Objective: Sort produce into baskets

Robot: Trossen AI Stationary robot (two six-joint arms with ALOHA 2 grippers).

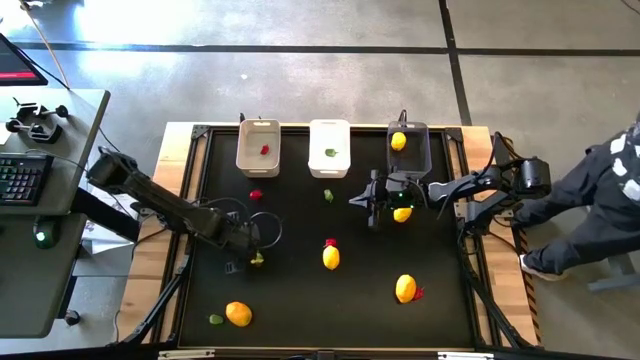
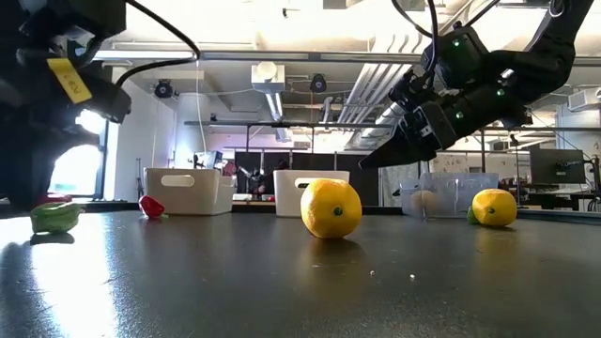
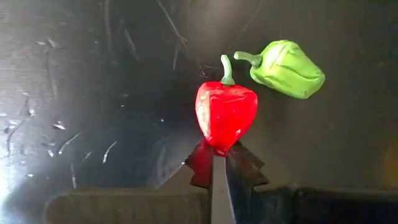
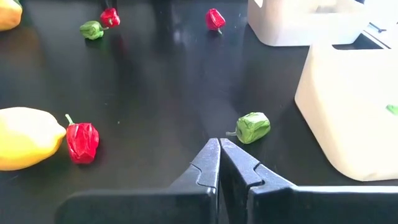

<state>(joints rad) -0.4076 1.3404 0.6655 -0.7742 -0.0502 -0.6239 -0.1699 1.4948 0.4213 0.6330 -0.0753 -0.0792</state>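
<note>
Fingers of the left gripper (image 3: 219, 163) pinch 1 red pepper (image 3: 226, 112), a green pepper (image 3: 288, 69) just beyond.

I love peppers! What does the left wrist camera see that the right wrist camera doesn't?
Left wrist only: a close-up of one red pepper and one green pepper, stems clear. Right wrist only: a yellow lemon and two pale baskets. Both: red and green peppers on the dark table; the right wrist sees the same two from farther off.

Red pepper (image 3: 226, 112), green pepper (image 3: 288, 69)
</note>
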